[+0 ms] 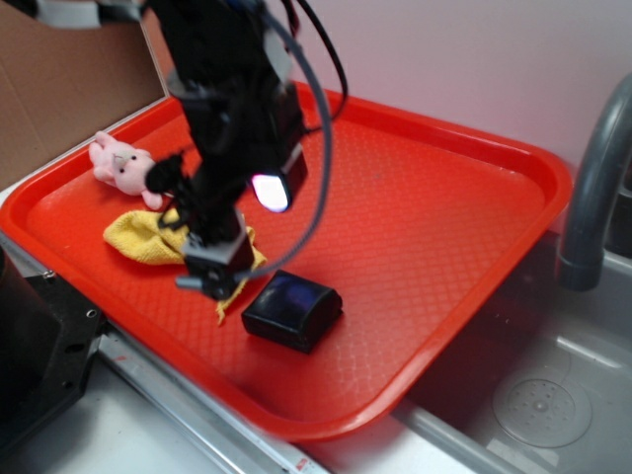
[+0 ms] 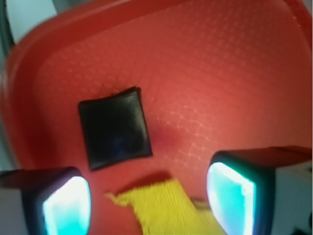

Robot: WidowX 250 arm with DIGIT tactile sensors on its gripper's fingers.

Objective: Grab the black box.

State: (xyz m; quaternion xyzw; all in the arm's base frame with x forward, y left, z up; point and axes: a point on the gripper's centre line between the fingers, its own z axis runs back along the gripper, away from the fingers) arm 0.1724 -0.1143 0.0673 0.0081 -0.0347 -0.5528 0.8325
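Note:
The black box (image 1: 292, 309) is small, glossy and square, and lies on the red tray (image 1: 425, 237) near its front edge. In the wrist view the black box (image 2: 115, 127) lies flat ahead of the fingers, left of centre. My gripper (image 1: 209, 276) hangs just left of the box, over the corner of a yellow cloth (image 1: 148, 237). In the wrist view my gripper (image 2: 149, 203) is open and empty, its two pads wide apart, with the yellow cloth (image 2: 161, 208) between them. The box is not between the pads.
A pink plush toy (image 1: 123, 165) lies at the tray's far left by the cloth. A grey faucet (image 1: 592, 188) and a sink basin (image 1: 533, 395) are to the right of the tray. A black machine body (image 1: 39, 346) stands at the left front. Cardboard is behind on the left.

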